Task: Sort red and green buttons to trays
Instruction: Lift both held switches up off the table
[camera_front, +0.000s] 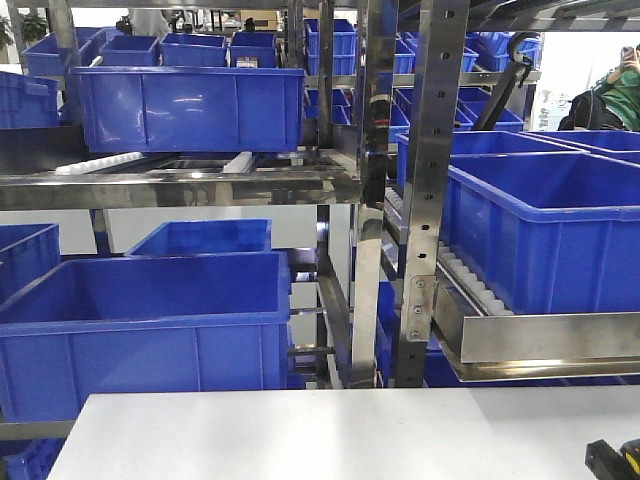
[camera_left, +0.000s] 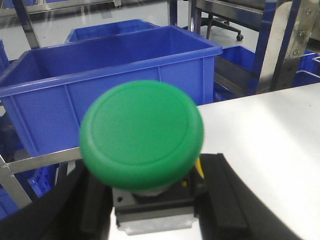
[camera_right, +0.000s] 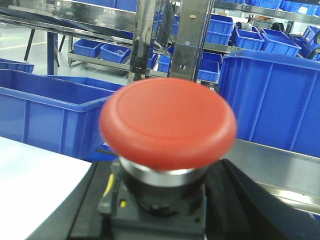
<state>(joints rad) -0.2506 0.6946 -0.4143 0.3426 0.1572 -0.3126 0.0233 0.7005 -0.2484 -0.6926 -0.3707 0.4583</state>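
The left gripper (camera_left: 152, 205) is closed on the dark base of the green button (camera_left: 142, 132), cap upright above the jaws, near the edge of the white table (camera_left: 270, 125); the right gripper (camera_right: 162, 212) clamps the red button (camera_right: 167, 122) the same way. The trays show in no view; which way each lies from its arm cannot be told.

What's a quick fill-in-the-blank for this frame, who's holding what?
1. The left gripper grips the green button by its ____.
2. The right gripper holds the red button, cap facing its wrist ____.
3. The crates are all ____.
4. The table is ____.
Missing: base; camera; blue; white.
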